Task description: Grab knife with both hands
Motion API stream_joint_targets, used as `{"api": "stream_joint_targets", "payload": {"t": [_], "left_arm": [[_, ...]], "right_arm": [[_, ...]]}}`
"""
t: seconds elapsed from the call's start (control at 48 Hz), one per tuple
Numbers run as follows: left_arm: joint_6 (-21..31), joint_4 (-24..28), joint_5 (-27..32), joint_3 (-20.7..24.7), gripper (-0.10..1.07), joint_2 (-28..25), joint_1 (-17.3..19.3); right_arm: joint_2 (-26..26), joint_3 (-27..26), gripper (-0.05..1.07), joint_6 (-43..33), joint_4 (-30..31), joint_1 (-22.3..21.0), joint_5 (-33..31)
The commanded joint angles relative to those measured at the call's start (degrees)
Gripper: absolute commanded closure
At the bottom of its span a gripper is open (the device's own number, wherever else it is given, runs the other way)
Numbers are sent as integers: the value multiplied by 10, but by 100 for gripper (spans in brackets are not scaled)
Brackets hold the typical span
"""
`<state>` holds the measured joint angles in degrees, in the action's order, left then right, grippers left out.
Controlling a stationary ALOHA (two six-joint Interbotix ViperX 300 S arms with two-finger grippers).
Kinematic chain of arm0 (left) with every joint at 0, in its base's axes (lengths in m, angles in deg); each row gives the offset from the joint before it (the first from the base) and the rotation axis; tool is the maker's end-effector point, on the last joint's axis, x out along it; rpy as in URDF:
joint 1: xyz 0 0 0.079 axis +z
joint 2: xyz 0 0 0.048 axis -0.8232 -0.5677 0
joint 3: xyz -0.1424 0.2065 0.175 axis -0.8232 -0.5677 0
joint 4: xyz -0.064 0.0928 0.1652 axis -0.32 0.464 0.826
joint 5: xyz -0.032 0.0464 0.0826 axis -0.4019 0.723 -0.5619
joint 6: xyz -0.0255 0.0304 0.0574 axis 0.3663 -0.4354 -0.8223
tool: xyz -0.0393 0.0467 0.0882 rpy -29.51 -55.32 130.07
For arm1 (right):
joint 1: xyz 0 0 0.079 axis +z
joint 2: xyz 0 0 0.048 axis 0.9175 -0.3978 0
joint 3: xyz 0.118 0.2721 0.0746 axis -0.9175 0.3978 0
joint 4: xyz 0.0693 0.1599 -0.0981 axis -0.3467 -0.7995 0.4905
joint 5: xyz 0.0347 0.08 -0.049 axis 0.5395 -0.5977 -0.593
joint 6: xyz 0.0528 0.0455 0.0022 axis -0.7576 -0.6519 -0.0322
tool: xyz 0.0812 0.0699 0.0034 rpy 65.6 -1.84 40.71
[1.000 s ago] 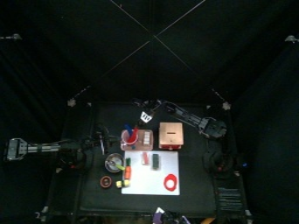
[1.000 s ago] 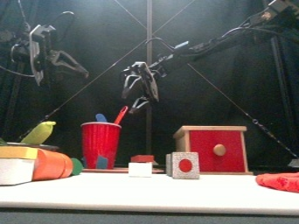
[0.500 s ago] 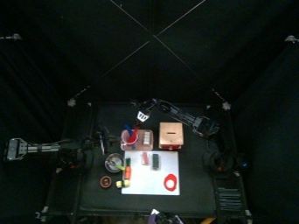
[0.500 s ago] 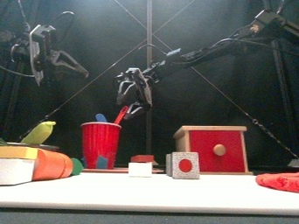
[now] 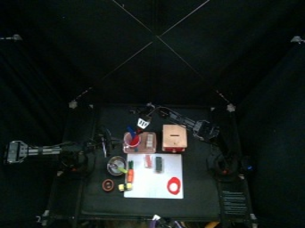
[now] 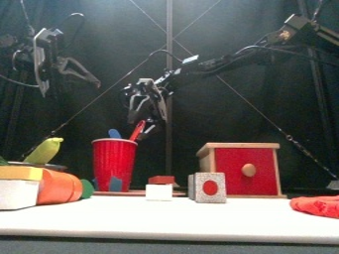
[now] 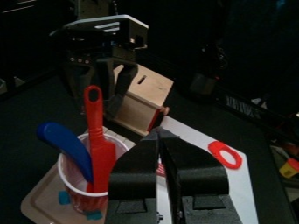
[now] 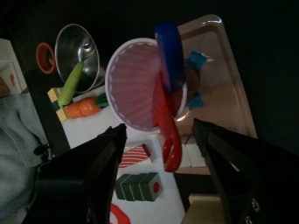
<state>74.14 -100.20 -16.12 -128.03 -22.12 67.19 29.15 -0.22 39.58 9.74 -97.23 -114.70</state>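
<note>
Since the red knife [image 8: 170, 131] stands loose in a light cup [image 8: 138, 87], I'd pinch its stiff, probably slick top with the wide-apart right pincer [image 8: 160, 144].

Right gripper [image 6: 143, 99] hangs above the red cup [image 6: 114, 164].
2 utensils, 1 red [image 6: 137, 130] and 1 blue [image 6: 115, 133], stand in the cup; a red wooden box [image 6: 241, 171] sits beside it; the left gripper [image 6: 51, 62] hangs high, well apart.
</note>
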Motion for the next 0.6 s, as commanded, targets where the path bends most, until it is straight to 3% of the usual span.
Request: {"api": "stream_joint_targets", "payload": {"t": [0.0,0.333,0.583], "left_arm": [[-1,0,-3,11,59,-1,-1],[0,0,-3,8,59,-1,-2],[-1,0,-3,8,59,-1,-1]], "right_arm": [[12,-46,9,-1,2,-1,0],[4,-47,12,-2,24,4,-5],[3,-50,30,-3,27,4,-5]]}}
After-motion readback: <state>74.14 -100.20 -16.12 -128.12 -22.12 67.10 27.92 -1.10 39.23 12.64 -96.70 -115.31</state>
